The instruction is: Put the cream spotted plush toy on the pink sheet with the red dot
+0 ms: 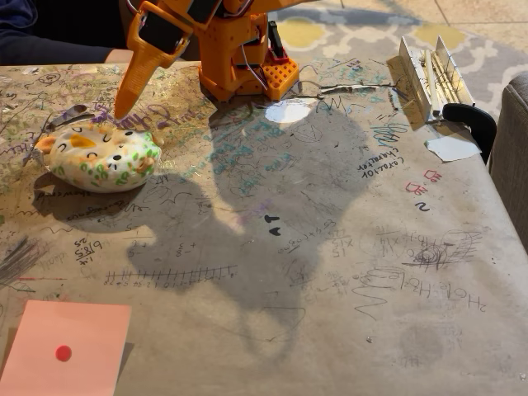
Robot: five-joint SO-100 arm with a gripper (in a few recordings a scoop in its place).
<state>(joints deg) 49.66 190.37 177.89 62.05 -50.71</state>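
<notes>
Pincer [125,106] at upper left, opening not discernible, holds nothing, tip just above cream spotted plush toy [99,157]. Risk: the rounded toy slips sideways.

Orange arm bends low at left, fingers [125,106] pointing downward.
</notes>
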